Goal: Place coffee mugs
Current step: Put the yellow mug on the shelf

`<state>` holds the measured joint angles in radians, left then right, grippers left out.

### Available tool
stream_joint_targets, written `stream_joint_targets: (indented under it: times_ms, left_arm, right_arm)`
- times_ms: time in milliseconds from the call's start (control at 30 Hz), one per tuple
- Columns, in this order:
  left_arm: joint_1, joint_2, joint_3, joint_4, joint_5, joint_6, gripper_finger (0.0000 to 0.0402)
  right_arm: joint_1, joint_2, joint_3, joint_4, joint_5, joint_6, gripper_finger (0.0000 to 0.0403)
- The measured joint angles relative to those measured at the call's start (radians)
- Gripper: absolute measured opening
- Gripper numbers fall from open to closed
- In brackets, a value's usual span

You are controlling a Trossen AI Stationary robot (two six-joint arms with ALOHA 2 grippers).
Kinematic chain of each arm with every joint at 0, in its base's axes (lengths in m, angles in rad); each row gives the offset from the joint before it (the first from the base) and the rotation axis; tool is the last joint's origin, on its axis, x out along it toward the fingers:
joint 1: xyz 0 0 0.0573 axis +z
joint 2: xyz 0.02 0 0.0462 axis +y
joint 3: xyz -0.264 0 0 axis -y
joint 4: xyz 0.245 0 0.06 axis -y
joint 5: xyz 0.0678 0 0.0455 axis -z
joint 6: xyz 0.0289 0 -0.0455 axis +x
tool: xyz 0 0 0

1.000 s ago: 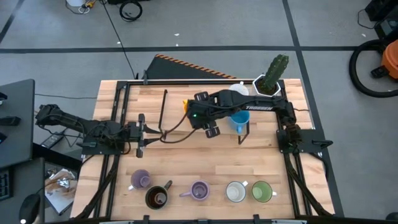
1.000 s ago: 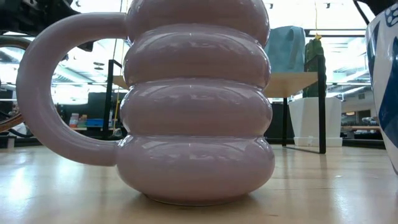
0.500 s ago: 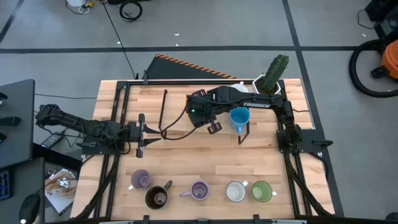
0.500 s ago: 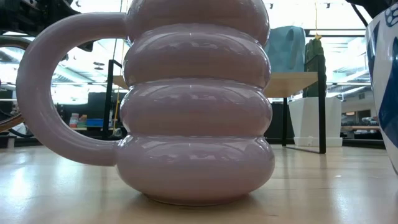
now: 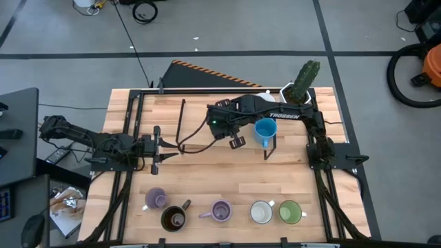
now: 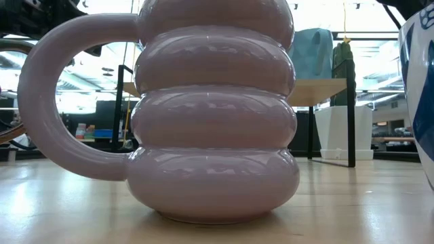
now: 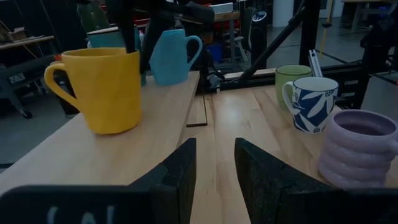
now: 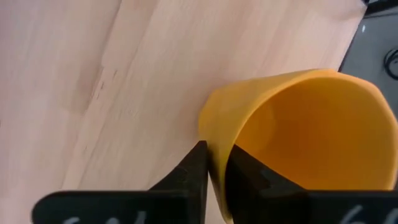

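My right gripper [image 5: 215, 117] reaches over the table's far middle and is shut on the orange mug [image 8: 298, 137], which also shows in the left wrist view [image 7: 99, 87] and is hidden under the arm in the high view. The blue mug [image 5: 265, 129] stands just to its right by a black stand. Two lavender mugs [image 5: 156, 200] [image 5: 220, 211], a dark brown mug [image 5: 173, 218], a white mug [image 5: 261, 212] and a green mug [image 5: 290, 211] stand in a row at the near edge. My left gripper [image 5: 155, 148] is open and empty at the table's left. My right gripper pinches the orange mug's wall at the rim [image 8: 214, 152], one finger [image 8: 249, 171] inside the mug and one [image 8: 186, 177] outside. The fingers come from above, pointing down. In the left wrist view the mug is upright, its base [image 7: 115, 127] at a raised wooden board; whether it is lifted, I cannot tell.
A white hexagonal pot with a green cactus [image 5: 300, 86] stands at the far right corner, with a white mug [image 5: 265, 98] beside it. A thin black frame [image 5: 180, 124] stands left of centre. Bare wood lies between the arms and the near row of mugs.
My right gripper has gone a little toward the table's far edge, uncovering more of the blue mug in the high view. The orange patch that showed beside the wrist is now hidden under the arm.
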<state>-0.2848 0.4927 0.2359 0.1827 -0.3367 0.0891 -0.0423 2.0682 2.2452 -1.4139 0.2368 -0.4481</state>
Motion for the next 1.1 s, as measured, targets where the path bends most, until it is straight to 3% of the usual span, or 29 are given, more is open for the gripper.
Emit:
stream_joint_targets:
  times_ms: [367,1100]
  left_arm:
    - [0.030,0.010,-0.048,0.103,-0.016,0.053,0.0116]
    - [0.034,0.011,-0.048,0.094,-0.015,0.027,0.0116]
  right_arm:
    - [-0.025,-0.003,-0.001,-0.025,0.012,0.151,0.0045]
    - [-0.077,-0.009,-0.001,-0.096,0.063,0.473,0.0045]
